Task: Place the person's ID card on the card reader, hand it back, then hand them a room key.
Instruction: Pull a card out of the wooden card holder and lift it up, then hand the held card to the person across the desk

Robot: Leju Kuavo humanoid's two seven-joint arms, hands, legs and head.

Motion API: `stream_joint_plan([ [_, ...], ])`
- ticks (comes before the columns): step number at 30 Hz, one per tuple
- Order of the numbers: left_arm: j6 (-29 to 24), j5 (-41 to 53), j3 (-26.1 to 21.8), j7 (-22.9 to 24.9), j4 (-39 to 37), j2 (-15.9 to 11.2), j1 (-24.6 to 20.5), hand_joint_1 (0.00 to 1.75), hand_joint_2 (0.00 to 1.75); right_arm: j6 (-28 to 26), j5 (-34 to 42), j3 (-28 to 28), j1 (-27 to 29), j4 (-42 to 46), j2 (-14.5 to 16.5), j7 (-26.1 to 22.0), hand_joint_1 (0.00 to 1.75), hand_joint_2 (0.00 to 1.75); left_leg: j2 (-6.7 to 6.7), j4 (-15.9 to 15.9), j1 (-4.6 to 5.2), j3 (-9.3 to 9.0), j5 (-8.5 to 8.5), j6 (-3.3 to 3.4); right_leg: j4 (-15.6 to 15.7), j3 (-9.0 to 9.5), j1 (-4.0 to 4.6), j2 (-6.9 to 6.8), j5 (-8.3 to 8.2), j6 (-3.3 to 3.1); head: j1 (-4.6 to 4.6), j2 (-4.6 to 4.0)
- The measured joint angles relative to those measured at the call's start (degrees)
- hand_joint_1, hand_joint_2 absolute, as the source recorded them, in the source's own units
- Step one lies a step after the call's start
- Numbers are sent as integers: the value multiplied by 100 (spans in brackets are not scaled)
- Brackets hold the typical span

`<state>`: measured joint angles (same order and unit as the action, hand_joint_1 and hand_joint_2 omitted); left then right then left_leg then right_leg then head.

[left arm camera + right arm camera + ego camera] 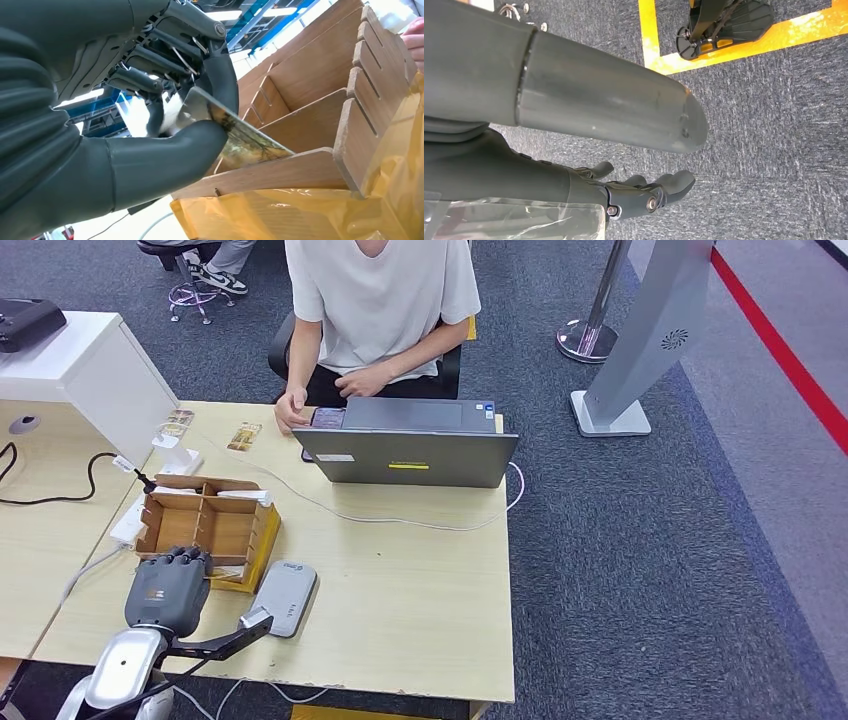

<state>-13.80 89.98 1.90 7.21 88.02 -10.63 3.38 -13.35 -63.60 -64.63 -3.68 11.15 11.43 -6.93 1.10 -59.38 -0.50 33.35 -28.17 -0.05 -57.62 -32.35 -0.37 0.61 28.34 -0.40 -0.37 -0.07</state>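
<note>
Wooden slots of the divided card box (205, 525) lay just beyond my left hand (168, 588), whose thumb and fingers (220, 80) pinched a glossy printed room key card (240, 137) at the box's near compartment. I judged this the room-key step. Next I needed to lift the card free and carry it forward to the seated person in the white shirt (380, 300). My right hand (639, 192) hung slack over carpet, fingers apart.
</note>
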Motion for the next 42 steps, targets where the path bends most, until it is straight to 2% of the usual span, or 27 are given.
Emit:
stream_joint_plan([
  [24, -67, -19, 0, -141, 0, 16, -28, 175, 175, 2, 0, 0, 0, 0, 0, 9, 0, 0, 0, 0, 0, 0, 0, 0, 0, 1, 0, 0, 0, 0, 0, 0],
  [28, -347, -274, -4, -301, 114, 58, 23, 175, 175, -3, 32, -2, 2, 0, 0, 14, 0, 0, 0, 0, -1, 1, 0, 0, 0, 1, 0, 1, 0, 0, -1, 0],
  [30, -457, -628, -9, -473, 507, 80, 100, 175, 175, -20, 84, -13, 8, 0, 0, 25, 0, 0, 3, -1, -1, 2, 0, 0, 0, 0, 0, -1, 0, 0, 0, 0],
  [34, -187, -992, 1, -690, 1761, 115, 210, 175, 175, -62, 163, -72, 10, 0, 0, 43, 0, 0, 6, -1, 0, 3, 0, 0, 0, -1, 0, -1, 0, 0, 2, 0],
  [38, -324, -607, 192, -623, 2860, 126, 230, 175, 175, -84, 196, -115, 10, 0, 0, 99, 0, 0, 7, -1, 1, 2, 0, 0, 1, -1, 0, -3, 0, 0, 1, 0],
  [42, -592, -211, 557, -395, 3601, 125, 180, 175, 175, -86, 186, -126, 9, 0, 0, 158, 0, 0, 6, -1, 1, 0, 0, 0, 1, -1, 0, -3, 0, 0, 0, 0],
])
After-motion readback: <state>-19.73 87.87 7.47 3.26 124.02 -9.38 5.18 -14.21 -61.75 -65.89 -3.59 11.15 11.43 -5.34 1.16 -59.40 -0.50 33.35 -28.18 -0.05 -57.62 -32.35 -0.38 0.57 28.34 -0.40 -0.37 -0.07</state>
